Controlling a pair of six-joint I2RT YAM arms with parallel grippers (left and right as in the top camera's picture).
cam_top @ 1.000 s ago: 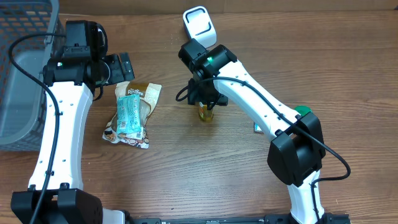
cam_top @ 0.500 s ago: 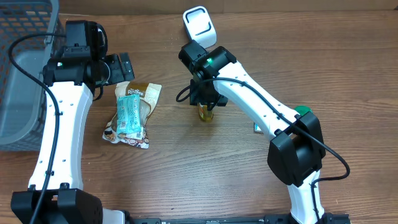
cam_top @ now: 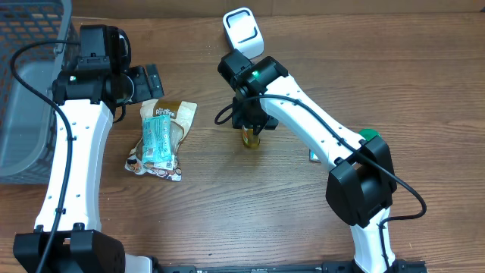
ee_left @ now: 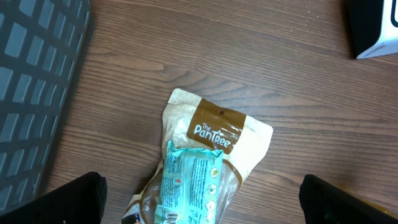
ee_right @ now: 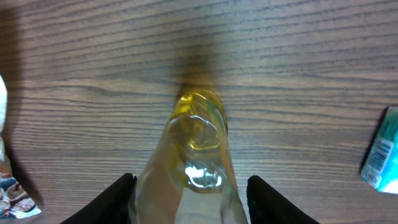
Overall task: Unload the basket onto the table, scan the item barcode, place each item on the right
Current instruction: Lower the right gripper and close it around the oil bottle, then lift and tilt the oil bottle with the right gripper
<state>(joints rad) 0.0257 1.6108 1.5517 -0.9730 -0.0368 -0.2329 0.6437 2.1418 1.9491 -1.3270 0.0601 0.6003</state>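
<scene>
A small clear bottle (cam_top: 250, 139) of yellow liquid stands on the wooden table near the middle. My right gripper (cam_top: 251, 123) reaches down over it. In the right wrist view the bottle (ee_right: 196, 155) fills the space between the black fingers (ee_right: 118, 199), with a thin gap still showing on the right side, so the right gripper (ee_right: 191, 190) is open around it. The white barcode scanner (cam_top: 242, 29) lies at the back edge. My left gripper (cam_top: 148, 82) hangs wide open above a tan snack bag (ee_left: 205, 168) with a teal packet on it, touching nothing.
A grey basket (cam_top: 30, 91) stands at the far left. The snack bag (cam_top: 159, 140) lies left of centre. A teal box (ee_right: 380, 149) lies to the right of the bottle, partly under the right arm, beside a green object (cam_top: 369, 136).
</scene>
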